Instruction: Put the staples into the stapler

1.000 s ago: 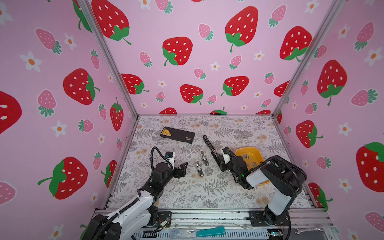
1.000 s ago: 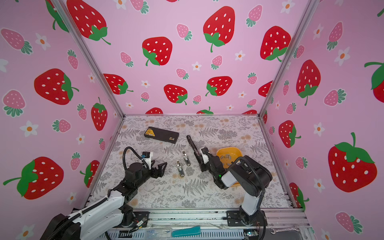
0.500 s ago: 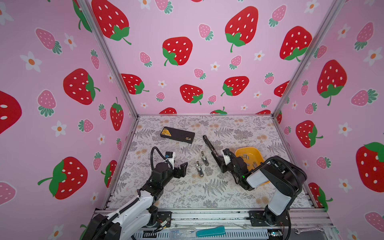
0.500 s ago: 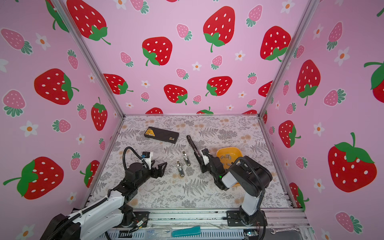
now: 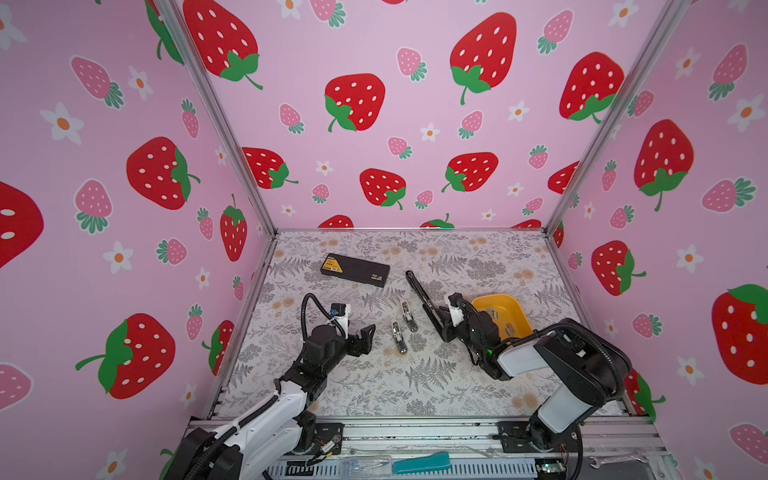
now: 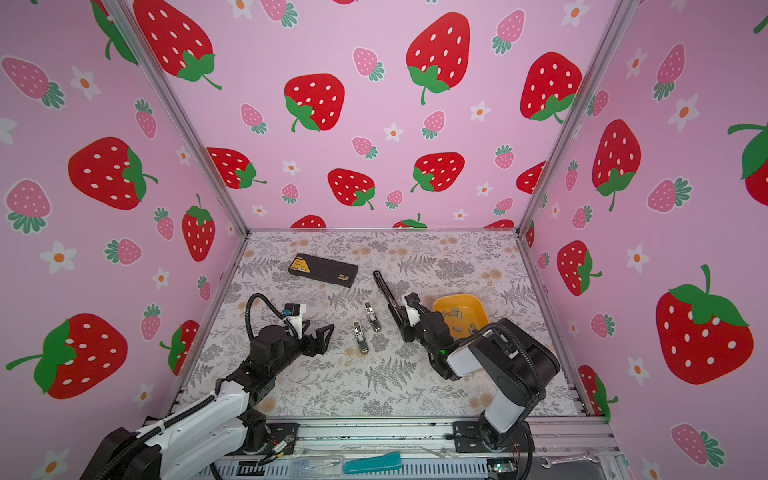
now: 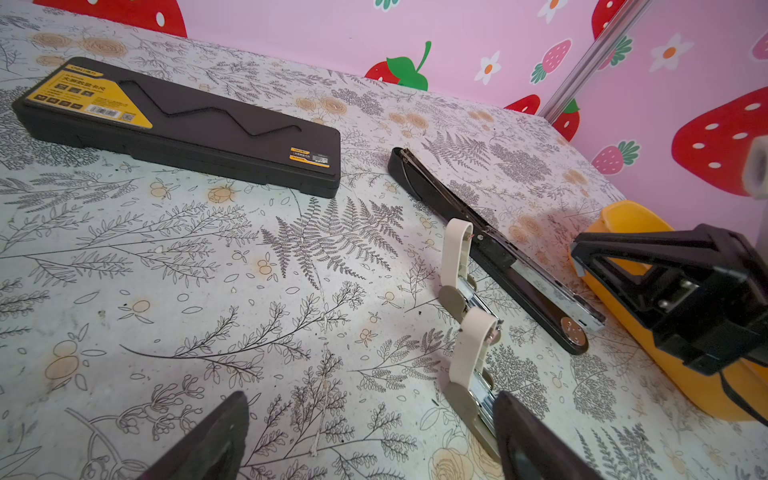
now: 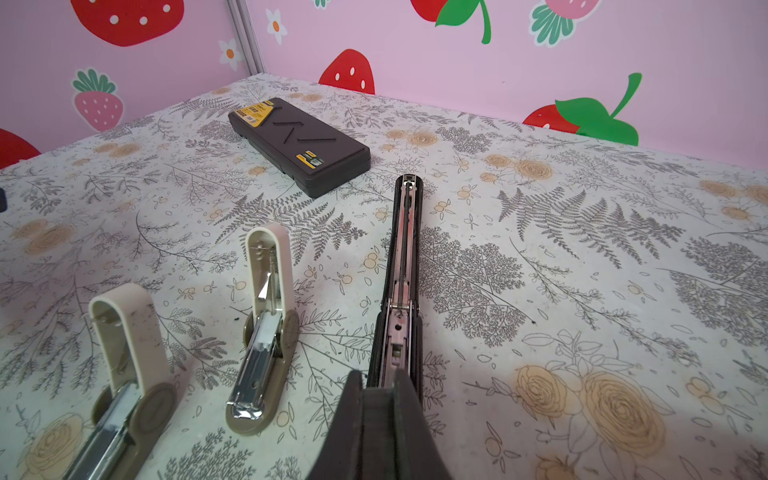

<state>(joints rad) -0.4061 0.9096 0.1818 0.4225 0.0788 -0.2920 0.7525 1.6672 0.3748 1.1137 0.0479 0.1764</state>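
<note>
Right gripper [image 8: 376,382], fingers pressed together, is sitting at the black stapler [image 8: 401,266] channel end, possibly pinching nothing. Left gripper [image 7: 368,409], spread, is idling well clear of it, so the unbraced stapler is risking sliding.

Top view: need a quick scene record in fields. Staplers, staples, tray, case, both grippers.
black stapler: lying opened out flat, magazine exposed
beige staplers: near beige stapler and far beige stapler, tops hinged up, left of the black one
staples: loose strips in the yellow tray
yellow tray: right of the black stapler
black case: closed, toward the back wall
left gripper: open, empty, beside the near beige stapler
right gripper: shut, at the black stapler's near end; any pinch not visible
</note>
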